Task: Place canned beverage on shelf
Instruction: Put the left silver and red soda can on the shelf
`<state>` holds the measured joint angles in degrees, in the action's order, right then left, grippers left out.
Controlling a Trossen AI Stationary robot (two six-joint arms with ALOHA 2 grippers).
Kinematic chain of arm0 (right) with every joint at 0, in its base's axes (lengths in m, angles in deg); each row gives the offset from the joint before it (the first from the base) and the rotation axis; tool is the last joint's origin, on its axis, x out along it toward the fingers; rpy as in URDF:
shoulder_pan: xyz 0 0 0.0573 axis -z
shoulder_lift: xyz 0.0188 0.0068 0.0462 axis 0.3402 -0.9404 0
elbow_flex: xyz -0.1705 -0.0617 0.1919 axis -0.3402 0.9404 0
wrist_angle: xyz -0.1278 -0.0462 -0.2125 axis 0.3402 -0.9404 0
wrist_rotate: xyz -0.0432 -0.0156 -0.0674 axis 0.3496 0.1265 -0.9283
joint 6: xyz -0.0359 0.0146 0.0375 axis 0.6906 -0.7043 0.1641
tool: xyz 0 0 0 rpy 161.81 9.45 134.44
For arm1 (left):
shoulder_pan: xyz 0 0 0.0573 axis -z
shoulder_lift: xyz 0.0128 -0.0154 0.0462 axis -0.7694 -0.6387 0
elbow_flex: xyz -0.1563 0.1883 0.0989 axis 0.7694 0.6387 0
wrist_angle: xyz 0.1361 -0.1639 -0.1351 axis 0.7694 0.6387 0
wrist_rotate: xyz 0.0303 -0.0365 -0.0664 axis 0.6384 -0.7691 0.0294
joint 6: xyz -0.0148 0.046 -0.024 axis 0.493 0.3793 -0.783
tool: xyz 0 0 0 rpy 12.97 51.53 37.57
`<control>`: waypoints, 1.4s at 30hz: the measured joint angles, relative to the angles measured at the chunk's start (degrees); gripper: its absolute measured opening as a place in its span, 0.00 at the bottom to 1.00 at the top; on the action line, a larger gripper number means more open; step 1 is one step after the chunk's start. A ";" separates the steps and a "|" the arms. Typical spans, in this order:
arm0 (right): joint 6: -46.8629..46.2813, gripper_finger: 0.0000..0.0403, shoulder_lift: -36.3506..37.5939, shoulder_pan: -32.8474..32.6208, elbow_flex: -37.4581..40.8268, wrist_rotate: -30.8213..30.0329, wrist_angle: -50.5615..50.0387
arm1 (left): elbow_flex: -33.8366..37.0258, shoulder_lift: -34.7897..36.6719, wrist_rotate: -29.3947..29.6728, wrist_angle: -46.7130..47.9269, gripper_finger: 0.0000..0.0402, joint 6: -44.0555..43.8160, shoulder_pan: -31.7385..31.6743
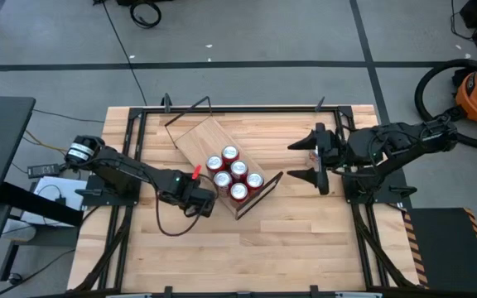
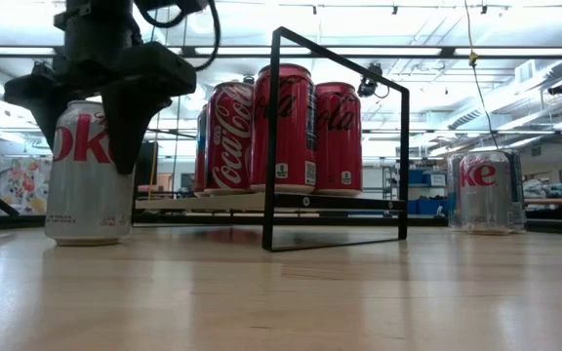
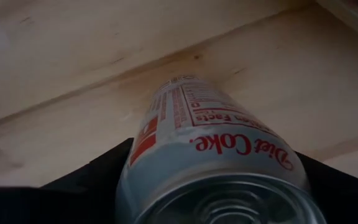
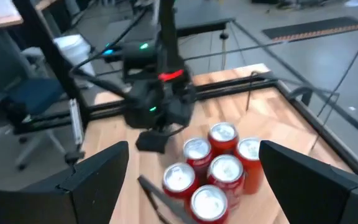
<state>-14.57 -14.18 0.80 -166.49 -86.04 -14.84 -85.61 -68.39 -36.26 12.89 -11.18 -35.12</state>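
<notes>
Diet Coke can [image 2: 88, 174] is standing upright on the wood table [image 1: 305, 248], just left of the shelf's near end, with the left gripper [image 2: 115, 107] coming down over it from above. Its dark fingers [image 3: 98, 177] are flanking the silver cylinder on both sides, spread a little wider than the can; whether they are pressing on it yet cannot be told. That straddle looks like the approach for a side pinch on the smooth, rounded aluminium wall.

On the shelf [image 1: 195, 136], a pale plank lying diagonally, six red cans [image 1: 233, 174] are sitting clustered at the near-right end, beside the thin black wire frame [image 2: 335, 146], leaving the far-left stretch bare for more. Another silver can [image 2: 491, 191] is waiting to the right, at the right gripper [image 1: 307, 161], whose fingers are spread and holding nothing.
</notes>
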 joint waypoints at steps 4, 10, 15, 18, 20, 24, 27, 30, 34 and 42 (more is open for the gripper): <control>0.44 0.92 0.00 0.09 0.00 0.51 -4.11 | 0.00 1.41 -2.24 1.30 0.79 7.81 -2.56; 1.93 0.92 -0.02 1.48 0.00 0.99 -7.37 | -0.02 6.06 -3.06 2.53 0.79 20.61 -8.66; 3.81 0.92 0.00 5.61 0.00 0.34 -6.72 | -0.02 12.75 -4.35 6.03 0.79 34.04 -16.15; 3.41 0.92 -0.01 9.29 0.00 -0.48 -5.67 | -0.07 15.66 -6.86 7.51 0.79 41.40 -21.11; 2.77 0.92 0.00 11.63 0.00 -0.75 -5.57 | -0.12 16.69 -8.55 8.12 0.80 46.41 -24.37; 1.71 0.92 -0.63 15.51 -0.06 -1.57 -5.34 | -2.18 16.41 -11.25 11.62 0.80 56.41 -30.33; 1.64 0.92 -1.92 18.02 -0.02 -2.03 -5.01 | -6.24 14.87 -10.82 13.57 0.80 64.74 -33.68; 1.66 0.92 -3.60 20.15 -0.02 -1.70 -4.92 | -10.02 13.43 -10.66 14.85 0.80 72.89 -36.71; 0.17 0.92 -5.74 21.80 -0.02 -0.67 -4.55 | -13.75 11.16 -10.55 15.45 0.80 80.79 -40.49; -1.31 0.92 -7.56 22.32 -0.02 -1.03 -0.79 | -16.26 3.80 -9.30 16.20 0.80 86.22 -44.31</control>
<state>-15.89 -21.75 23.11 -166.51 -87.08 -15.63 -101.88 -64.58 -45.57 29.09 75.04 -79.43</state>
